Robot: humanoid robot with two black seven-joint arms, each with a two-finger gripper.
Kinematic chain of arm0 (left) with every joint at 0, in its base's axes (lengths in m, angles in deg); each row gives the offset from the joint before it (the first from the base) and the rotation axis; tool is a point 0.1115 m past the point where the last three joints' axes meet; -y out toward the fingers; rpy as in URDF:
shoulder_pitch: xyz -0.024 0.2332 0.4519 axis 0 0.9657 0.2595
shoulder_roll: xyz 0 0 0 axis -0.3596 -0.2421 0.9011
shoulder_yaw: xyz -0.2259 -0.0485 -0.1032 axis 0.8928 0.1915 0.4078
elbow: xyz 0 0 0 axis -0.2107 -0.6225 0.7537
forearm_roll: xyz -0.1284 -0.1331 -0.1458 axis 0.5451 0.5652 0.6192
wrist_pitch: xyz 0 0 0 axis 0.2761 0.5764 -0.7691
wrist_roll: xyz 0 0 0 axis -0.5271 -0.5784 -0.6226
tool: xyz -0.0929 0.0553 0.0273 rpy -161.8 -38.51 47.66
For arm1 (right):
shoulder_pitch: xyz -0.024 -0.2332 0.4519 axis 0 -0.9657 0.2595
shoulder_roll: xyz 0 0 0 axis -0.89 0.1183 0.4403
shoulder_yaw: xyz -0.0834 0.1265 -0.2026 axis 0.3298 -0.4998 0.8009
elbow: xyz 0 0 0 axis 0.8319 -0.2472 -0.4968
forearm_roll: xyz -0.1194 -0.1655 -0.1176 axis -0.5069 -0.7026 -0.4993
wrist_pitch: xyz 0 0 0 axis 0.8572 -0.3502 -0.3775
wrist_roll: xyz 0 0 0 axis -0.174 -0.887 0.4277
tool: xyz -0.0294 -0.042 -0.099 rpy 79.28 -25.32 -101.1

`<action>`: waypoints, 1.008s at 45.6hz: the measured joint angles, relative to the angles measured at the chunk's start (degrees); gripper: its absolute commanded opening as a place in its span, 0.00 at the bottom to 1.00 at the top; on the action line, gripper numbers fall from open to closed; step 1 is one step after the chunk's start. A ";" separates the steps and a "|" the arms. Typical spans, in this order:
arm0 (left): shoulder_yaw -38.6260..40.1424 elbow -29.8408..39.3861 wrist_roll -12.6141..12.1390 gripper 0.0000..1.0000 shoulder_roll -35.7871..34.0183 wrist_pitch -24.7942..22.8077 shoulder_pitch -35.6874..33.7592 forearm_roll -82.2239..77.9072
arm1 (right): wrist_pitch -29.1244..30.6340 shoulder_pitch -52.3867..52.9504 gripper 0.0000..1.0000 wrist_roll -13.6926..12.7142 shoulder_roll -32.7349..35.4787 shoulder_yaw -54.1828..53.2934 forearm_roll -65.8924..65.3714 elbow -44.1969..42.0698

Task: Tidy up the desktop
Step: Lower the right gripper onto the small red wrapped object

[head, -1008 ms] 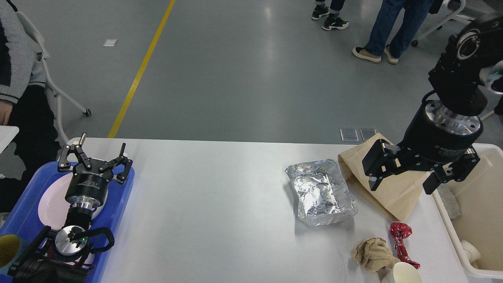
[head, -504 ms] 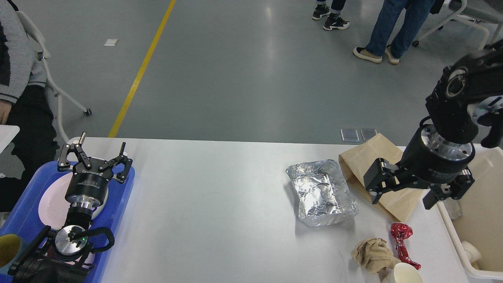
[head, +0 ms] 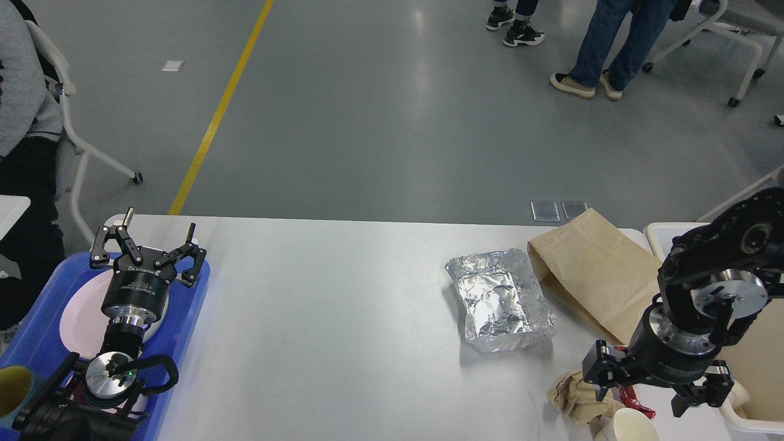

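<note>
The desktop (head: 343, 318) spans the view. Near its right edge, the right gripper (head: 654, 392) hides most of a red wrapper (head: 631, 399); its finger spacing seems unreadable. Left gripper (head: 147, 240) fingers spread.

White desktop (head: 343, 318) — foil tray (head: 501, 299), brown paper bag (head: 593, 274), crumpled napkin (head: 572, 398), blue tray (head: 37, 334)

Both arms black. Left tool (head: 148, 240): two linkage fingers, pale metal pins at tips, black cylindrical body with white lettering, silver flange ring below. Looped black cable and green indicator light at wrist joint. Right tool (head: 655, 392): black cylinder with white lettering, bolted silver flange, blocky black fingers.
</note>
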 measured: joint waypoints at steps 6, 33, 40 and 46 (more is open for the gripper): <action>0.00 0.00 0.00 0.96 0.00 0.00 0.00 0.00 | -5.48 -3.14 0.98 0.03 1.24 0.19 -0.70 -0.24; 0.00 0.00 0.01 0.96 0.00 0.00 -0.02 0.00 | -18.35 -15.89 0.96 0.24 5.14 0.57 -3.21 -3.97; 0.00 0.00 0.04 0.96 0.00 0.00 -0.02 0.00 | -21.41 -19.03 0.96 0.20 4.79 0.37 -3.18 -5.17; 0.00 0.00 0.04 0.96 0.00 0.00 -0.02 0.00 | -21.77 -19.55 0.97 0.20 4.74 0.20 -3.19 -5.36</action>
